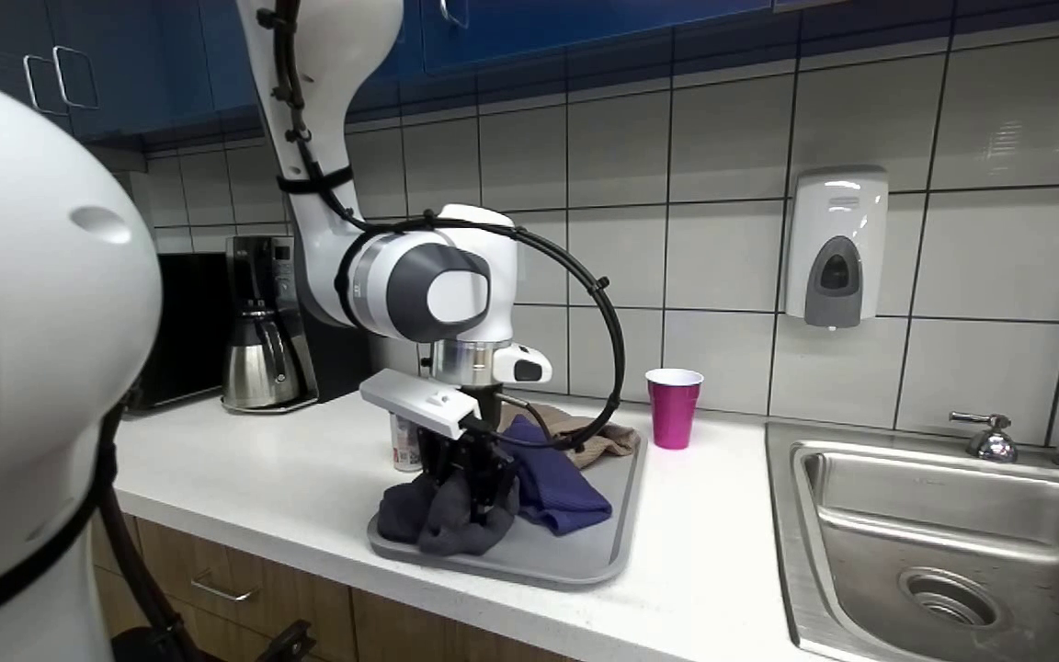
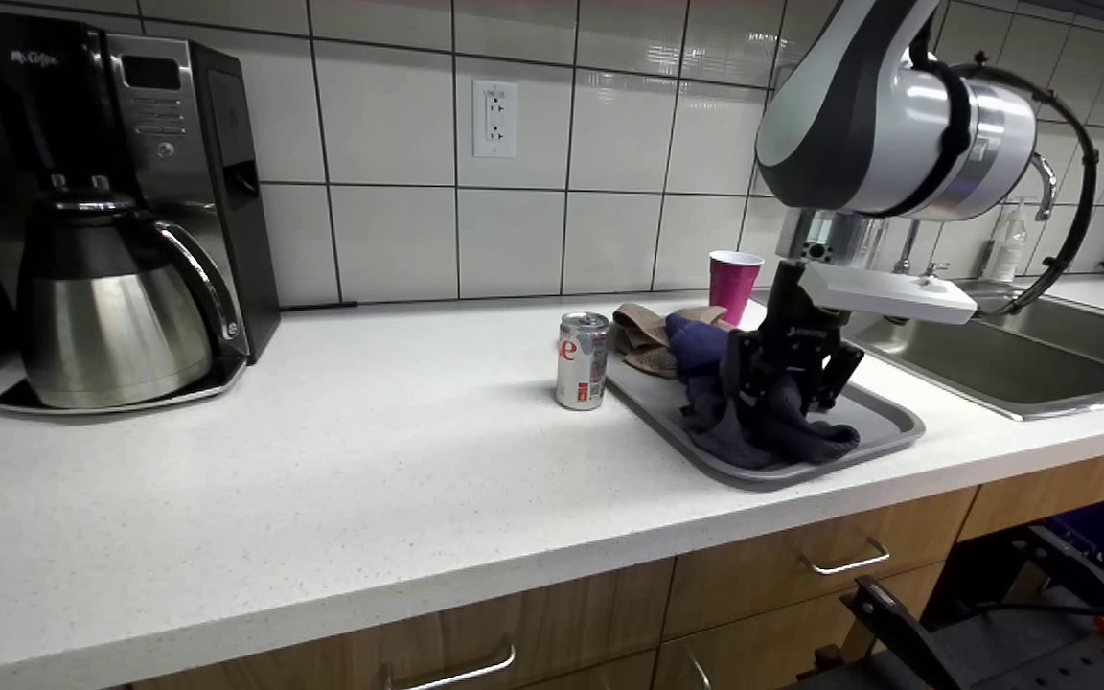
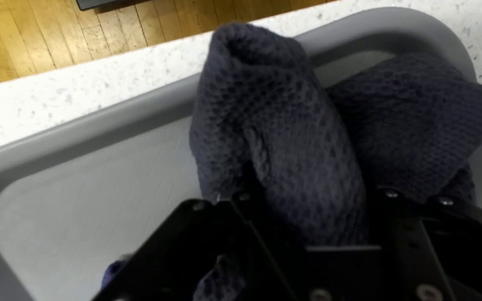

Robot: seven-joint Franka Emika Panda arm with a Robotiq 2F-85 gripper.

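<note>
A bunched dark grey knit cloth (image 1: 456,529) lies at the near corner of a grey tray (image 1: 575,561). My gripper (image 2: 792,402) points down into it, upright above the tray. In the wrist view, a thick fold of that cloth (image 3: 283,125) fills the gap between the black fingers (image 3: 391,213), which stand apart. Their tips sink into dark fabric, so how firmly they press is hidden. Beside the gripper lies a purple-blue cloth (image 1: 557,478), with a tan cloth (image 1: 603,437) behind it at the tray's back end.
A silver can (image 2: 581,359) stands close by the tray's edge. Behind the tray is a pink cup (image 1: 674,411) near the tiled wall. A steel sink (image 1: 916,542) and a coffee maker (image 2: 130,240) are farther along the counter (image 2: 322,460).
</note>
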